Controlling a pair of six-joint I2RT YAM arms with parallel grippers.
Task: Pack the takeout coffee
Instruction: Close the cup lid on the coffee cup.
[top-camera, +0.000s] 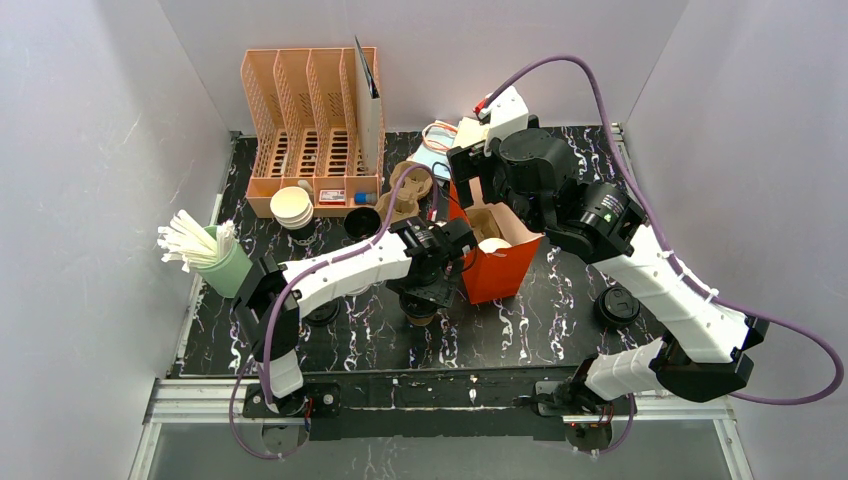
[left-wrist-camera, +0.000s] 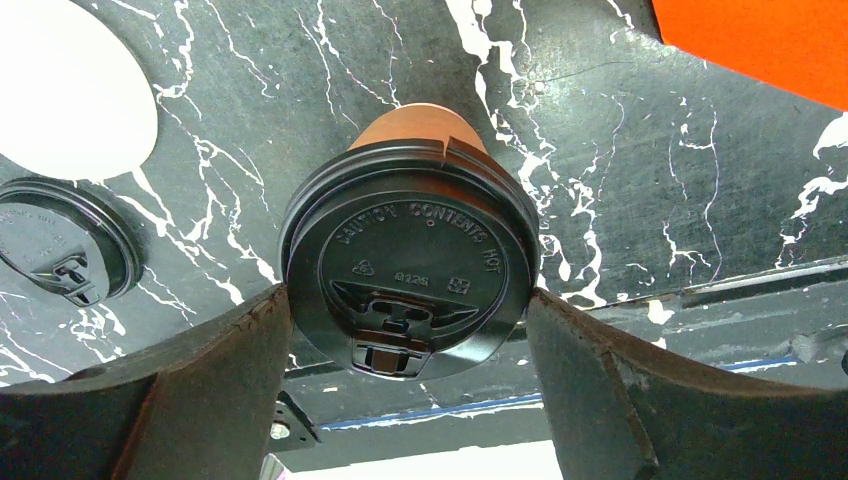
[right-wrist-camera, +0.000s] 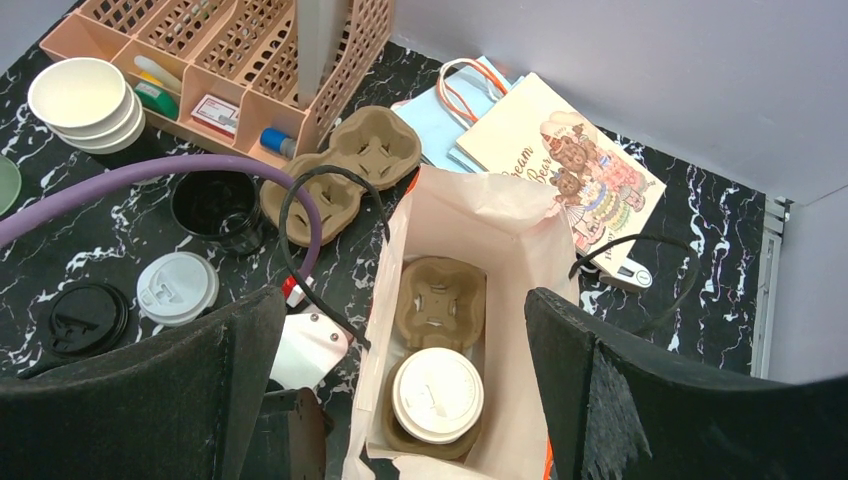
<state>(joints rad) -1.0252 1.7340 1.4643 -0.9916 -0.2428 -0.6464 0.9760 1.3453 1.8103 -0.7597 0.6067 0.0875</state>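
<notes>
The left jaws are clenched on the takeout coffee (left-wrist-camera: 418, 132). The brown cup stands between the two fingers (left-wrist-camera: 200, 390), and each inner face presses against the rim of its black lid (left-wrist-camera: 405, 250), one on either side. The lid's sip tab faces back toward the wrist. Beyond the cup the dark marbled table (left-wrist-camera: 650, 150) shows, but from here I cannot tell whether the cup's base rests on it or is just clear of it. Outside one finger lies a loose black lid (left-wrist-camera: 65, 250), with a white round shape (left-wrist-camera: 70, 90) further out past it. Past the other finger's tip a corner of the red bag (left-wrist-camera: 760, 40) comes into view. The right jaws are released and spread wide, grasping nothing, and they hang over the open mouth of that same bag. Straight below the gap between them, a brown carrier tray (right-wrist-camera: 440, 300) sits in the bottom of the bag. A white-lidded cup (right-wrist-camera: 437, 395) is in its nearer pocket, and the farther pocket holds nothing. Outside one finger of the right jaws, a white lid (right-wrist-camera: 177, 288) and another black lid (right-wrist-camera: 82, 318) lie side by side on the table. Ahead of those are a black paper cup (right-wrist-camera: 213, 205) and one more carrier tray (right-wrist-camera: 345, 170) lying just beside the bag. Well ahead of the jaws stand a peach slotted organizer (right-wrist-camera: 230, 50) and a stack of white cups (right-wrist-camera: 85, 100). Flat paper bags (right-wrist-camera: 560, 150) lie beyond the red bag's far edge.
</notes>
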